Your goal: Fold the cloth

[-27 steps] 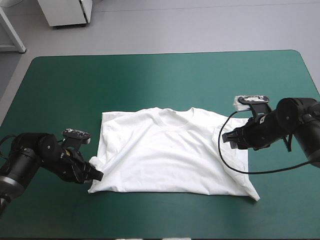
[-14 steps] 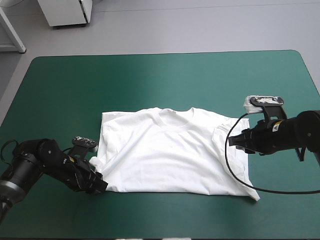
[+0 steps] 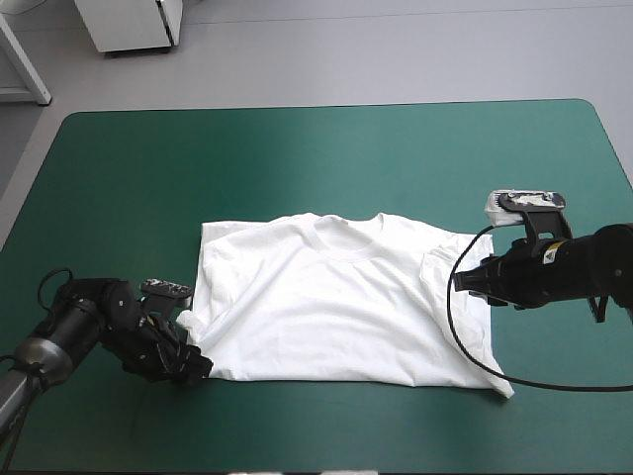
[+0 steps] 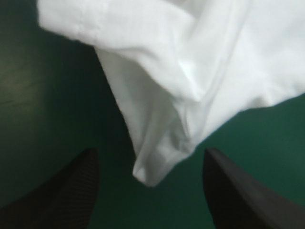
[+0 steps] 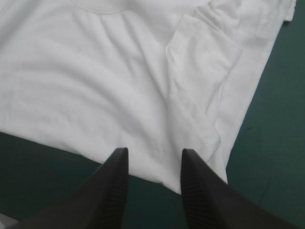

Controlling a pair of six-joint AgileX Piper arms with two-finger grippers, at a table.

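The white short-sleeved T-shirt (image 3: pixel 336 307) of soft cloth is lying spread flat on the teal-green table cover (image 3: pixel 297 148), somewhat nearer to the near edge of the table than to the far one. Its round collar (image 3: pixel 346 236) is pointing toward the far edge, and its straight hem is running along the near side. The right sleeve (image 3: pixel 443 265) is lying folded inward over the body (in the right wrist view it is showing as a flat flap (image 5: pixel 195 95) with a curved edge). At the left side the cloth is bunching into a small pointed fold (image 3: pixel 186 321).

The left gripper (image 3: pixel 196 364), with its two broad black fin-shaped fingers, is sitting low at the near left corner of the T-shirt. In its own view the left gripper (image 4: pixel 150 152) is standing wide open. The pointed fold (image 4: pixel 157 162) is reaching into the gap between the fingers (image 4: pixel 66 191) but is touching neither of them, so this gripper is holding nothing.

The right gripper (image 3: pixel 463 280) is hanging at the right side of the T-shirt, just beside the folded sleeve. In its own view the right gripper (image 5: pixel 155 151) is parted by a narrow gap, with its fingers (image 5: pixel 109 191) not meeting. White cloth is showing through the gap, and nothing is being pinched. I cannot tell whether the tips are touching the cloth.
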